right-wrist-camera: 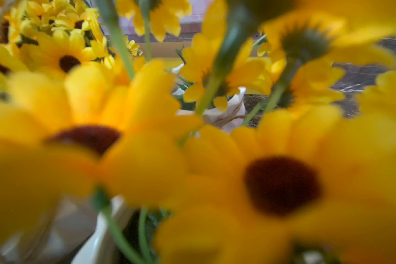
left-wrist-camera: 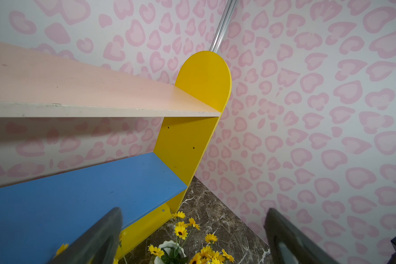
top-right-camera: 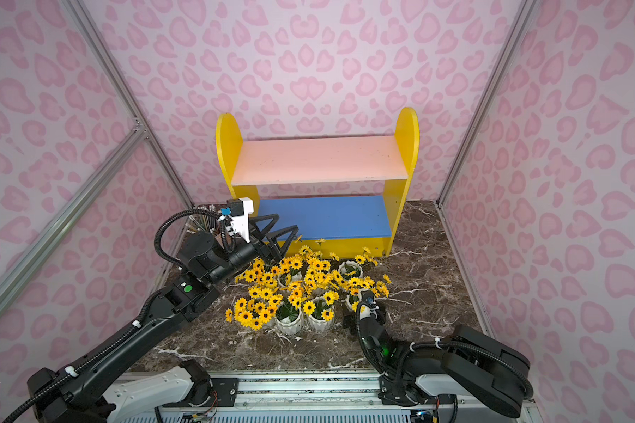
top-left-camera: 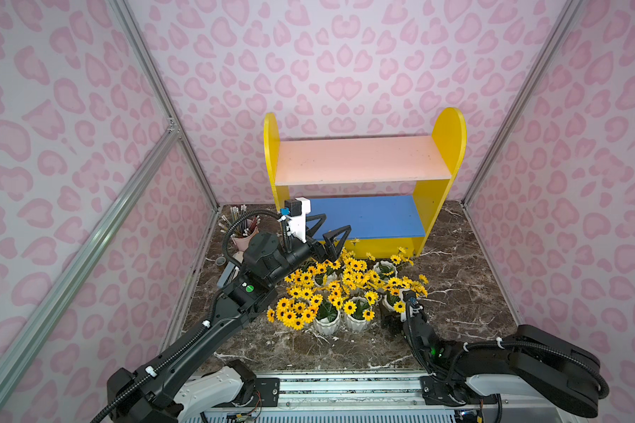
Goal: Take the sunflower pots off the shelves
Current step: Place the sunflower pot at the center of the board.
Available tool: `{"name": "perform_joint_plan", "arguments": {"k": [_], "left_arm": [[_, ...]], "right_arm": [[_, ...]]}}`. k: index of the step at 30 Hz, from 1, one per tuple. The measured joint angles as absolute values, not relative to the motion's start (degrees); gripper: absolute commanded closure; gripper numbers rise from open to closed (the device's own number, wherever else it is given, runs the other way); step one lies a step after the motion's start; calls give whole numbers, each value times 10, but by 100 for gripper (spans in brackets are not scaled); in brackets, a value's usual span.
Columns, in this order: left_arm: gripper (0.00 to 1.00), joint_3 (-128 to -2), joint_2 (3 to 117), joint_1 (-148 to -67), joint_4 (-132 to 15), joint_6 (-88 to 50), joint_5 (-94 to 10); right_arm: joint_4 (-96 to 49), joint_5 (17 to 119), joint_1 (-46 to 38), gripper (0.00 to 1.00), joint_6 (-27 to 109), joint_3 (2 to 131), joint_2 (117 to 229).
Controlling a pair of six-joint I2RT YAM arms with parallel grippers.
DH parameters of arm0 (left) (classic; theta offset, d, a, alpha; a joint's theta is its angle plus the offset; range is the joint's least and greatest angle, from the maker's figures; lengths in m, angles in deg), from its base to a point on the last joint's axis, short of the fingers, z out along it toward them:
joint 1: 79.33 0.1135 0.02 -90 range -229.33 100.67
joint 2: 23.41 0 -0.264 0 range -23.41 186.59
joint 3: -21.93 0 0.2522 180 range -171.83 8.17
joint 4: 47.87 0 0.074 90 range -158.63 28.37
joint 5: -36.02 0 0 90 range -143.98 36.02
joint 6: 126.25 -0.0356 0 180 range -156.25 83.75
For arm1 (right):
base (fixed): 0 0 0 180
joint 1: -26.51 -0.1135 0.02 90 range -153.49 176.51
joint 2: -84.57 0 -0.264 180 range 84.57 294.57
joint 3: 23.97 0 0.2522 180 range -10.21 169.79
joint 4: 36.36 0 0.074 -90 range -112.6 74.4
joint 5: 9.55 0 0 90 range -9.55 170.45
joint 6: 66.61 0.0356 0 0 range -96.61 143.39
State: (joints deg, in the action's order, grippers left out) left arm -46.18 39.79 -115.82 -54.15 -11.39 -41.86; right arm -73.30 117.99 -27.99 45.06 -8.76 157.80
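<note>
Left wrist view shows the shelves [left-wrist-camera: 188, 141] bare and the left gripper [left-wrist-camera: 193, 212] spread wide and empty; with the sunflower pots [top-left-camera: 345, 289] clustered on the table [top-left-camera: 473, 293], ease your right gripper [top-left-camera: 390, 322], its jaws lost among blooms so you cannot tell their state, back without tipping any.

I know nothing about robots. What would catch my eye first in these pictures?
A bright crowd of sunflower pots stands on the dark marble table, just in front of the shelves. The shelves stand against the back wall with both boards bare. The left gripper hovers open in front of the blue lower board, all ringed by pink heart-patterned walls.
</note>
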Motion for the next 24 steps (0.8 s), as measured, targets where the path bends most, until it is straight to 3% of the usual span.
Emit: {"name": "perform_joint_plan", "arguments": {"k": [8, 10, 12, 14, 18, 19, 24], "left_arm": [[1, -460, 400, -1159, -541, -118, -421], [1, -460, 400, -1159, -541, -118, -421], [1, -459, 399, -1159, -541, -118, -421], [1, -457, 399, -1159, -541, -118, -421], [1, -457, 396, -1159, -541, -121, -421], [1, -457, 396, -1159, -541, -121, -421], [1, -457, 395, -1159, -541, -122, -421]], "right_arm": [[-867, 1241, -327, 100, 434, -85, 1699], [-874, 1252, -332, 84, 433, -81, 1710], [-871, 1254, -335, 53, 435, -73, 1716], [-865, 1257, -339, 30, 438, -68, 1718], [-840, 1278, -351, 11, 450, -57, 1719], [-833, 1283, -353, 1, 455, -54, 1719], [-775, 1301, -358, 1, 493, -30, 1730]]}}
